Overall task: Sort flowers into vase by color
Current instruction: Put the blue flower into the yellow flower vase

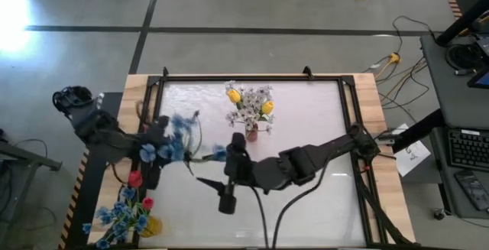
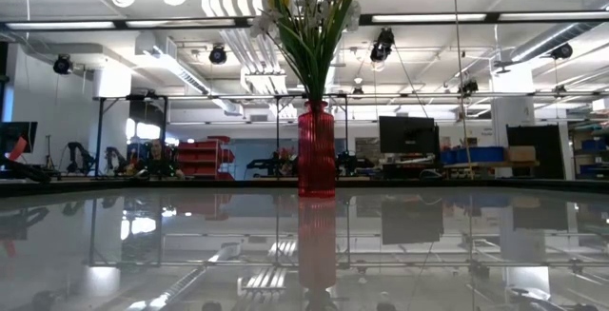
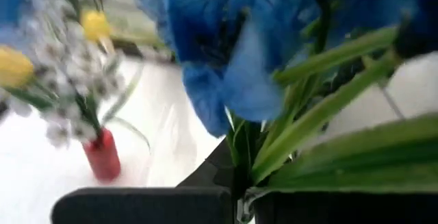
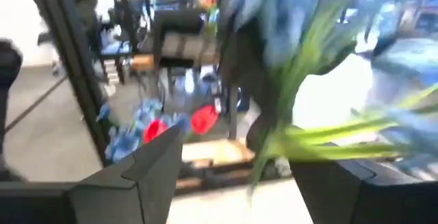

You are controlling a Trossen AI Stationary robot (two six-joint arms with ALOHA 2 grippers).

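Note:
My left gripper is over the table's left part, shut on a bunch of blue flowers; in the left wrist view the blue blooms and green stems fill the middle and right of the picture. My right gripper is near the table's middle, pointing left and open. A green stem of the bunch runs between its fingers; whether it touches them I cannot tell. A red vase stands on its base far of centre and holds white sprays and yellow tulips. My left gripper pinches the blue flowers by their green stems between its two fingers. The bunch is lifted clear of the table, and the blooms stand out beyond the fingertips, toward the right arm.
A yellow vase at the near left corner holds blue blooms and red tulips; the right wrist view shows the red tulips too. A dark frame borders the white table top. Cables trail from the right arm toward the near edge.

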